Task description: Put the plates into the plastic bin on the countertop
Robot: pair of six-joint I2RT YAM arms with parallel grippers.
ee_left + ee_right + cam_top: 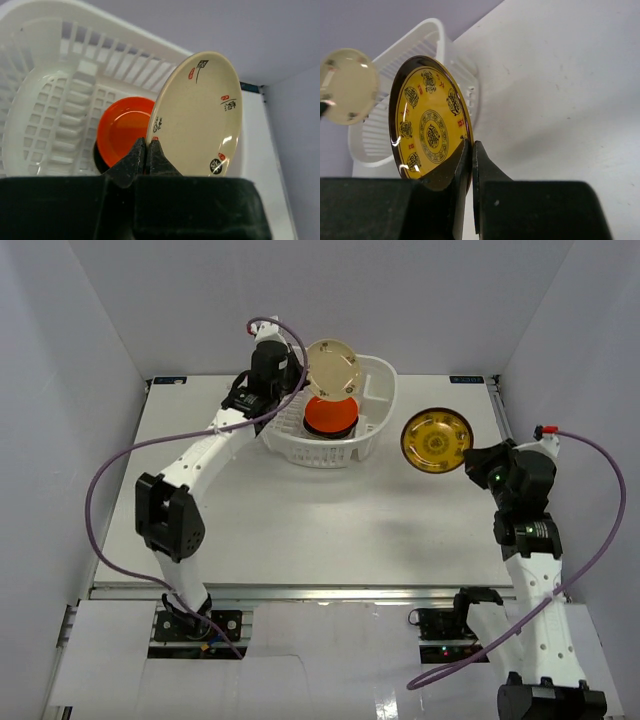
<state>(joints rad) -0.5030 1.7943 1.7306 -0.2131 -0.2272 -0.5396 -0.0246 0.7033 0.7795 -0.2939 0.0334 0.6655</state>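
Left tool (146, 150) clamps cream plate (200, 115), right tool (471, 150) yellow plate (430, 130), by rims; upright, we judge, for racking in plastic bin (365, 435).

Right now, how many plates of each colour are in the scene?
cream plate: 1, gripped by the left tool at the plastic bin
orange plate: 1, inside the plastic bin
black plate: 1, under the orange plate in the plastic bin
yellow plate: 1, gripped by the right tool, outside the plastic bin
Total: 4 plates
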